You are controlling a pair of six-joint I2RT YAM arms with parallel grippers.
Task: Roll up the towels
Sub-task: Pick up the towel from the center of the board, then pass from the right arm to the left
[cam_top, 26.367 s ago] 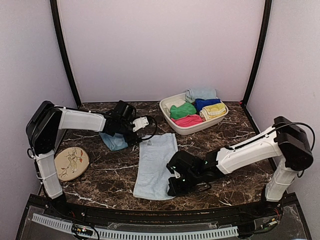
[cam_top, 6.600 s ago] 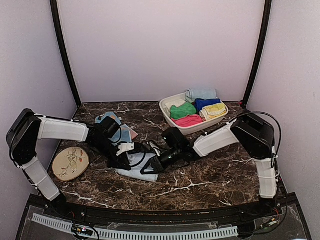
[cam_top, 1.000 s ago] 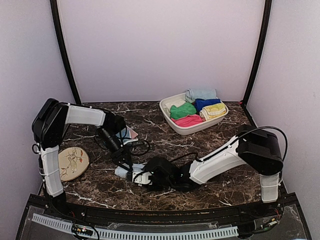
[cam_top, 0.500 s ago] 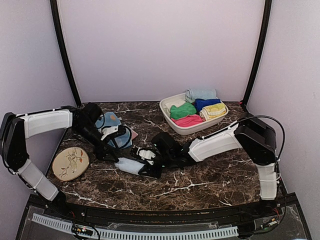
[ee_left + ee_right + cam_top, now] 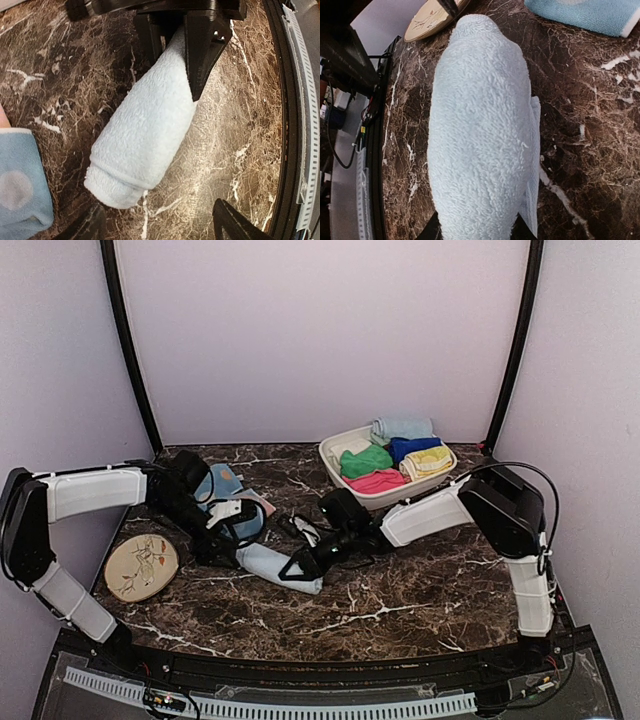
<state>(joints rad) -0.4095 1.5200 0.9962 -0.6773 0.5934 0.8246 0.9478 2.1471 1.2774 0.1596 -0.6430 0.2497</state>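
The pale blue towel (image 5: pixel 281 568) lies rolled into a tight cylinder on the marble table, left of centre. My right gripper (image 5: pixel 305 562) is shut on its right end, and in the right wrist view the roll (image 5: pixel 480 130) fills the space between the fingers of that gripper (image 5: pixel 476 228). My left gripper (image 5: pixel 226 542) stands open just off the roll's left end. In the left wrist view the roll (image 5: pixel 145 130) lies ahead of the open left gripper (image 5: pixel 162 226), not between its fingers. The spotted blue towel (image 5: pixel 222 488) lies crumpled behind the left arm.
A white basket (image 5: pixel 395 498) at the back right holds green, pink, dark-blue, yellow and pale rolled towels. A round beige plate (image 5: pixel 143 567) with a drawing sits at the left, near the table's front edge (image 5: pixel 330 640).
The left arm has risen and drawn back to the left off the roll. The right arm has swung back from the near edge, closing on the roll's end.
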